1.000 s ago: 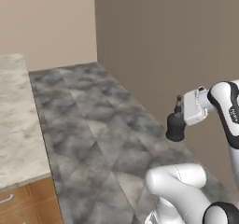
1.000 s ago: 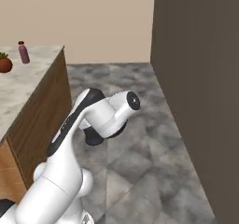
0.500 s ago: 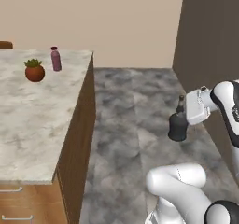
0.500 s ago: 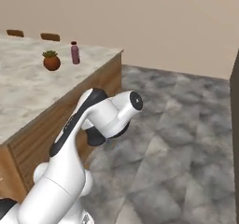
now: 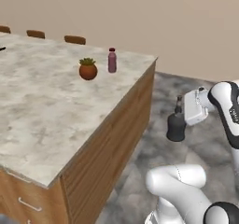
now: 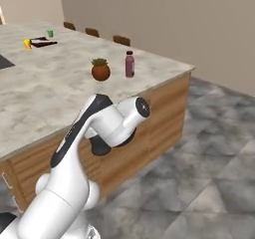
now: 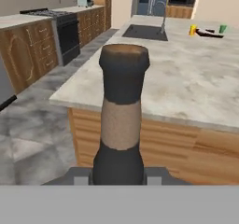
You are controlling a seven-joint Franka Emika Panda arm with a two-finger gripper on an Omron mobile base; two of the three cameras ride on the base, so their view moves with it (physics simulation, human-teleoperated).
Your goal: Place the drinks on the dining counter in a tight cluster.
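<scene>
The base has swung round and the dining counter (image 5: 56,111) now fills the left. The tool (image 5: 183,121) pinches the squat black bottle (image 5: 176,125) off the counter's corner, above the floor, while the dark-red bottle (image 5: 112,60) stands beside the plant pot (image 5: 87,69).

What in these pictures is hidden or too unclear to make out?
- Black bottle: in the right base view the white arm covers most of it.
- Gripper: in the hand view the bottle's body hides the gap between its fingertips.
- Yellow cup and green cup: too small to see contents.
- Dining counter: near end cut off by picture edges.
</scene>
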